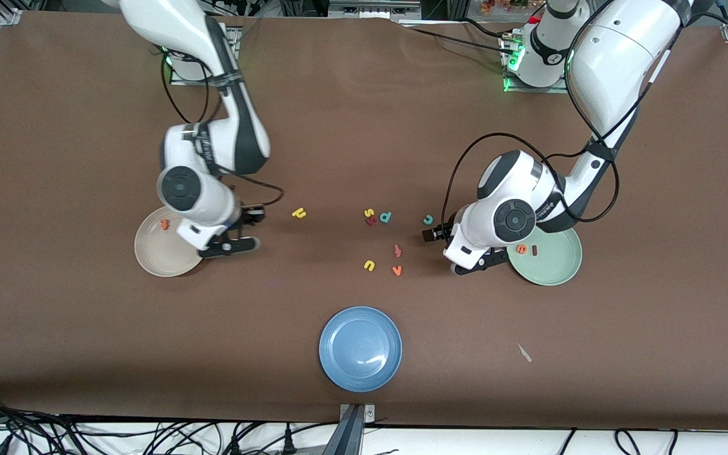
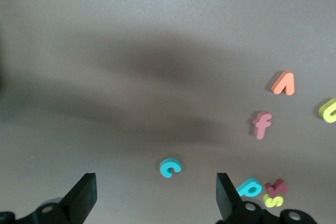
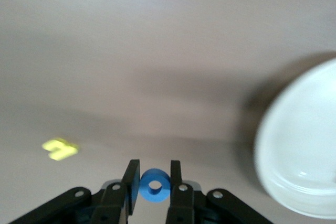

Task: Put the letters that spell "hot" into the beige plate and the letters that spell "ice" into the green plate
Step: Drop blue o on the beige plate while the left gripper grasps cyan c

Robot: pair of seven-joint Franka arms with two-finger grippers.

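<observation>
My right gripper [image 1: 244, 229] [image 3: 155, 170] is shut on the blue ring-shaped o [image 3: 155, 184], low over the table beside the beige plate [image 1: 149, 256] [image 3: 299, 156]. The orange t [image 1: 164, 223] lies in that plate. The yellow h [image 1: 299, 213] [image 3: 59, 149] lies on the table toward the middle. My left gripper [image 1: 449, 251] [image 2: 155, 195] is open above the table, with the teal c [image 1: 428, 220] [image 2: 169, 167] lying ahead of its fingers. Beside it, the green plate [image 1: 557, 272] holds the orange e [image 1: 521, 249] and the dark red i [image 1: 534, 249].
Loose letters lie mid-table: a yellow s [image 1: 368, 213], a teal d [image 1: 386, 217] [image 2: 249, 187], an f [image 1: 397, 251] [image 2: 261, 124], an orange v [image 1: 397, 270] [image 2: 283, 84] and a yellow u [image 1: 370, 265]. A blue plate [image 1: 360, 373] sits nearest the front camera.
</observation>
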